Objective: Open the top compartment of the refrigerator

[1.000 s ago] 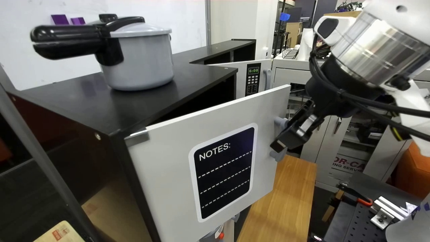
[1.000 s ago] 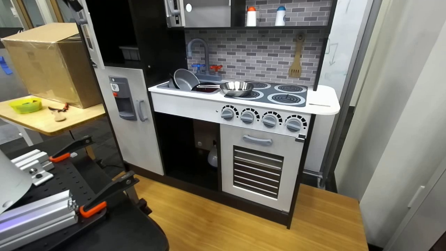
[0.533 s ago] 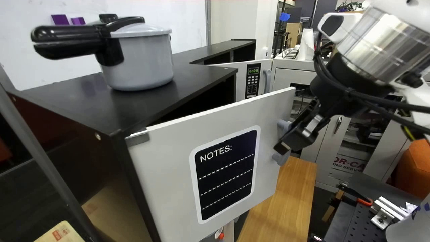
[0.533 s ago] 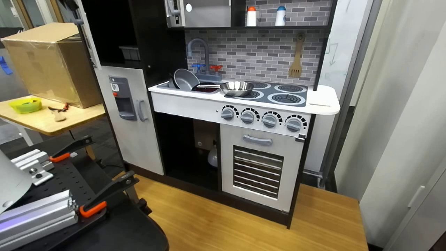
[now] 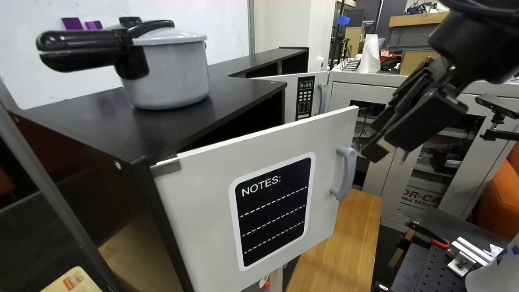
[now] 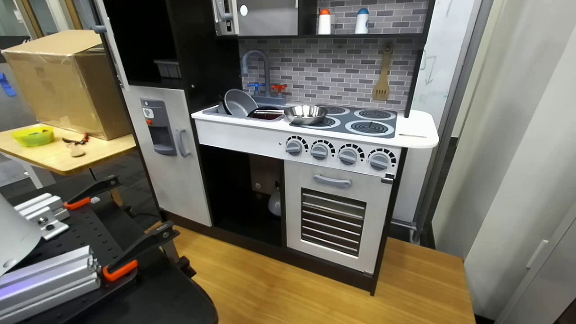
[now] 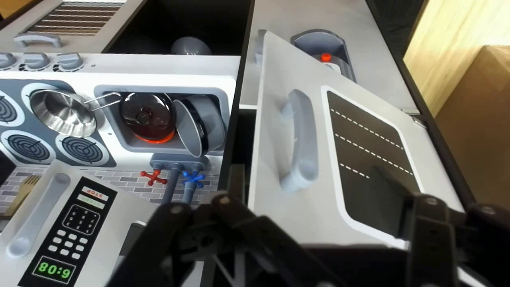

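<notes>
The refrigerator's top compartment door (image 5: 198, 202) with its NOTES panel (image 5: 275, 211) stands swung outward, and its dark interior (image 6: 141, 40) shows in an exterior view. Its grey handle (image 5: 348, 174) is free. My gripper (image 5: 377, 138) hangs up and to the right of that handle, apart from it. In the wrist view my gripper (image 7: 307, 173) has its fingers wide apart with nothing between them, and the handle (image 7: 305, 139) lies beyond the tips. Below, the refrigerator's lower door (image 6: 180, 189) is closed.
A grey pot (image 5: 170, 69) with a black grip rests on the refrigerator's black top (image 5: 93, 117). A microwave-like door (image 7: 59, 235) juts out at the side. Pans sit in the sink (image 7: 167, 139) and on the stove (image 7: 63, 111). A cardboard box (image 6: 72, 81) stands on a table nearby.
The door swung slightly further out with my gripper at its handle. Then my gripper opened, let go of the handle and moved up and away; the door has stayed put since.
</notes>
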